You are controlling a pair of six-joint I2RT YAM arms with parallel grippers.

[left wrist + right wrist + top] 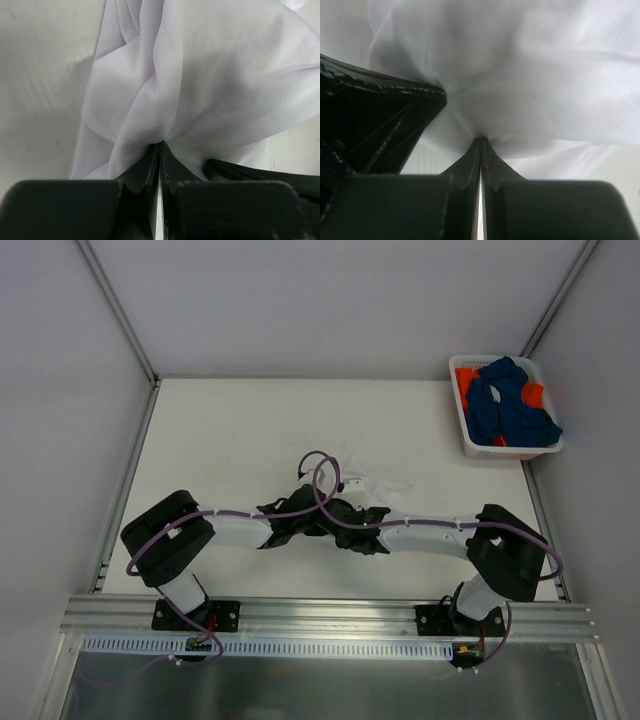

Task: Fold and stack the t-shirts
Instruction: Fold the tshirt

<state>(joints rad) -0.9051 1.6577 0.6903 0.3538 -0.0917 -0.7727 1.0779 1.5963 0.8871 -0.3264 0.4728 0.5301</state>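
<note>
White t-shirt point(215, 75) pinched mid-table point(230, 430) by left tool point(160, 146) and right tool point(481, 140).

Robot lab cell: plain white walls point(300, 300), aluminium rail point(330, 612), two arms point(235, 528) bolted at white table point(230, 430)

The white shirt point(210, 75) is thin, soft cloth with a fine pinhole mesh weave, matt, and a bit see-through at the folds. Both the left claw point(159, 150) and right claw point(481, 142) look like black plastic: fingers slightly glossy, housings duller. The bench point(230, 430) is smooth, matt off-white. The basket point(500, 452) is white plastic with a faint sheen, and the blue shirt point(510, 410) and orange shirt point(533, 393) are matt cloth. The rail point(330, 612) is brushed metal.
</note>
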